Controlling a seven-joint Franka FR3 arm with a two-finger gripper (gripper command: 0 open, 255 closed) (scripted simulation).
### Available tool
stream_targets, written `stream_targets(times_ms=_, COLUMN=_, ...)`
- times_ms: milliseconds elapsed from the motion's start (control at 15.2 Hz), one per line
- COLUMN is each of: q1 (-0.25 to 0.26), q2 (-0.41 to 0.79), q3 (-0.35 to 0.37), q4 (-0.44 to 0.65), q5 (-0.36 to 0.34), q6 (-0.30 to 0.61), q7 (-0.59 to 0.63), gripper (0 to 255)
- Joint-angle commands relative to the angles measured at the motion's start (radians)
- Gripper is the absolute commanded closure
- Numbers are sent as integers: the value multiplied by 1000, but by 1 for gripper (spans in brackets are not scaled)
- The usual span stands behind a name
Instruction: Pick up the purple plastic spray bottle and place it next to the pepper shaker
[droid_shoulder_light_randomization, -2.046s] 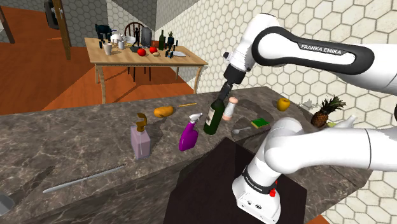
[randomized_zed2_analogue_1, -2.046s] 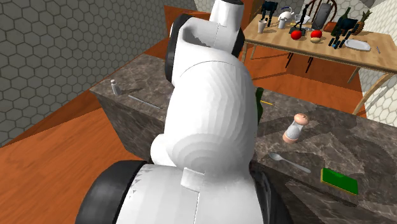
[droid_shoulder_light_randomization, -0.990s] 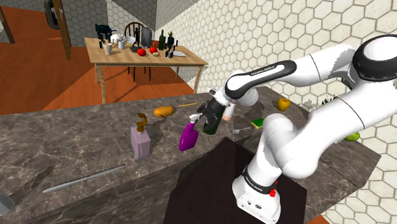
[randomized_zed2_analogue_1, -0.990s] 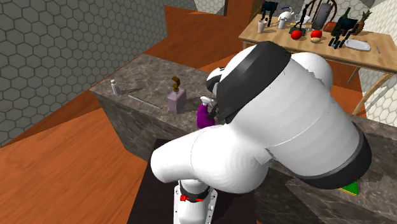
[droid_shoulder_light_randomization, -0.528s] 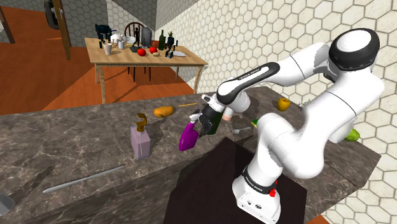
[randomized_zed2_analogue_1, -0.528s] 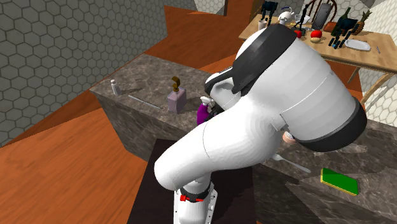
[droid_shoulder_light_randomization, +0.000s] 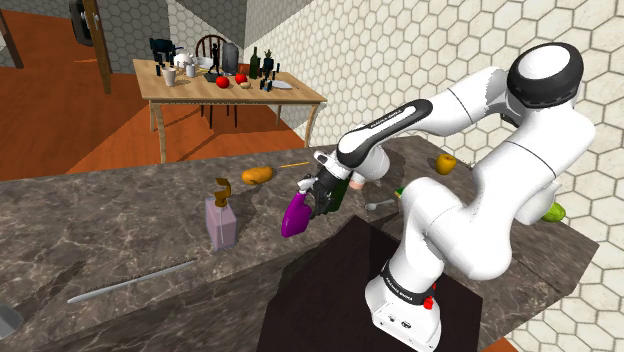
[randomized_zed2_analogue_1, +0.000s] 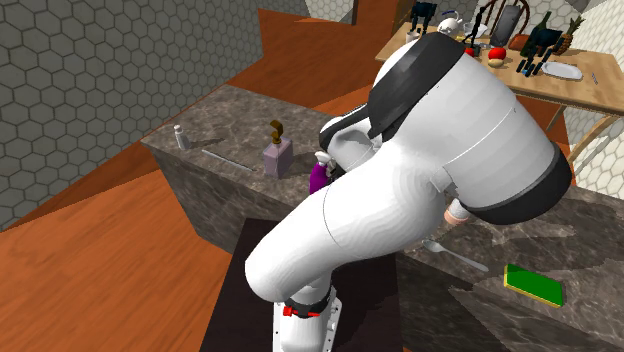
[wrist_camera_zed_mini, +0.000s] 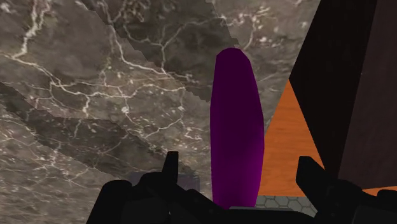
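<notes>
Purple spray bottle (droid_shoulder_light_randomization: 296, 214) standing on the marble counter (droid_shoulder_light_randomization: 120, 240) just left of centre in the shoulder view, straddled but apparently not yet touched by the spread fingers of the black gripper (droid_shoulder_light_randomization: 319, 198). Best centred on the body, closed evenly from both sides without tipping it, then lifted straight before carrying toward the pepper shaker (randomized_zed2_analogue_1: 457, 213), right of centre in the second exterior view.

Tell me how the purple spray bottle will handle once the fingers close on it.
The purple spray bottle is tall and slim, so a one-sided nudge would probably tip it. Its body looks smooth and rounded, so it may slip or twist in the gripper, open either side of it.
</notes>
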Motion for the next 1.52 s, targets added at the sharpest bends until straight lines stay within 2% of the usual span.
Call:
stream_targets(times_ms=0, q1=1, q2=0, q3=-1, q4=0, q5=0, q6=1, q7=0, gripper=0)
stream_targets(times_ms=66, q1=1, q2=0, q3=-1, q4=0, q5=0, q6=0, q7=0, gripper=255)
stream_targets(times_ms=660, q1=1, q2=0, q3=-1, q4=0, q5=0, q6=1, q7=0, gripper=255)
stream_targets(times_ms=1056, q1=-183, q2=-38, q3=192, q4=-1, q5=-34, q6=-101, q7=70, gripper=255)
stream_targets(times_ms=1452, q1=-315, q2=-97, q3=337, q4=10, q5=-68, q6=-203, q7=142, gripper=255)
